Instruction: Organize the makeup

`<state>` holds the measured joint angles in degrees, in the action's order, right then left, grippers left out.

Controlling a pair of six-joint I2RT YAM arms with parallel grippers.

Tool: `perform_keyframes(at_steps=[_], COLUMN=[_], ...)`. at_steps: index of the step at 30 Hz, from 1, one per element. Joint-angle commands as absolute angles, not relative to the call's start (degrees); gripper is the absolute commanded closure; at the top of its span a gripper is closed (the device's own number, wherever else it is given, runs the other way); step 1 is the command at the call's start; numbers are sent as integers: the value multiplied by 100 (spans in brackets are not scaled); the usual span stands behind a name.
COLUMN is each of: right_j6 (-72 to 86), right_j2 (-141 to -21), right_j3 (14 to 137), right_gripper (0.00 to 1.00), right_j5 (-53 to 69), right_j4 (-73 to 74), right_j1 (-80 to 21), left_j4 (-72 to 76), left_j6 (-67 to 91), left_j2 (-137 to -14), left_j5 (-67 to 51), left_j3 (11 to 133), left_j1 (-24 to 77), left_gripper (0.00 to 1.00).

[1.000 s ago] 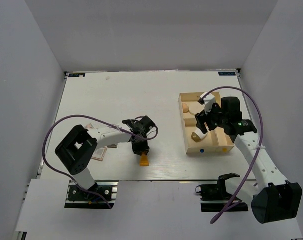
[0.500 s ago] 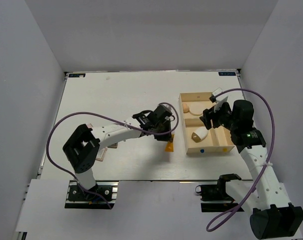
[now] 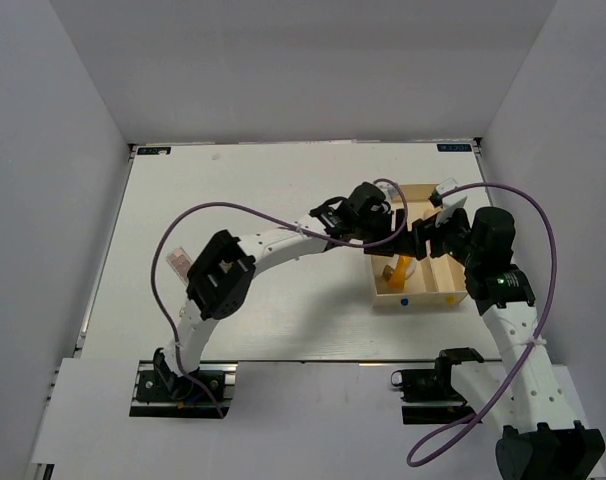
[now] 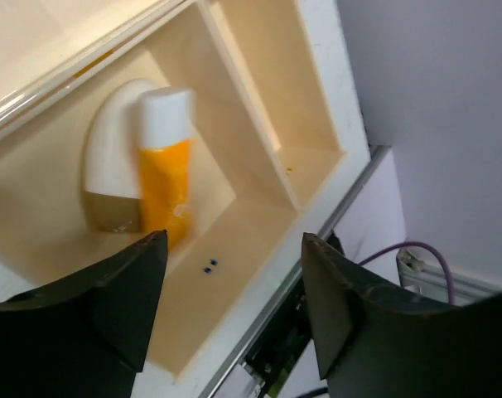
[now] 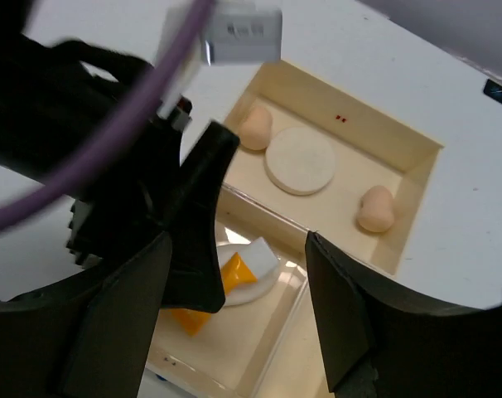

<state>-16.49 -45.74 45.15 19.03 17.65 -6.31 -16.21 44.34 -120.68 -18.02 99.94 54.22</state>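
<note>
The orange tube point(image 4: 164, 178) with its white cap lies in a compartment of the wooden box point(image 3: 423, 299), resting on the white-and-brown teardrop sponge point(image 4: 108, 170). My left gripper point(image 4: 234, 311) hovers just over that compartment, open and with nothing between its fingers. In the right wrist view the tube point(image 5: 228, 280) shows beside the left gripper's black finger point(image 5: 197, 240). My right gripper point(image 5: 234, 332) is open and empty above the box. The far compartment holds two peach egg sponges point(image 5: 255, 126) point(image 5: 375, 207) and the round cream puff point(image 5: 299, 159).
A pinkish flat item point(image 3: 180, 262) lies near the table's left edge, partly hidden by the left arm. That arm stretches across the table's middle to the box. The two grippers point(image 3: 378, 235) point(image 3: 433, 235) are close together over the box. White walls surround the table.
My left arm swung right from the table's middle to the box with the orange tube and let it go; the tube now lies on the teardrop sponge. The right gripper drew back slightly.
</note>
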Motion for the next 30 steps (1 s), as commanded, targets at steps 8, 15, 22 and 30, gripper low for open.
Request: perform_keyframes(at_steps=[8, 15, 22, 30], right_j6=[-1503, -1415, -1494, -1459], right_j2=[-4034, -3937, -4008, -5042], right_j3=[4333, 4201, 4043, 3981], right_gripper=[25, 27, 31, 37], right_j5=[2091, 2645, 3644, 5036], right_j4=[1415, 1274, 1178, 818], right_j1=[-536, -545, -571, -816], left_j4=[-1916, -2004, -2565, -3751], left_j6=[4360, 4228, 4324, 4772], left_j2=[-11946, -10961, -9784, -8114], left_j5=[-1670, -871, 321, 1695], left_j3=[10451, 9862, 8844, 7490], left_j1=[5423, 5256, 5002, 4570], left_gripper=[17, 17, 21, 39])
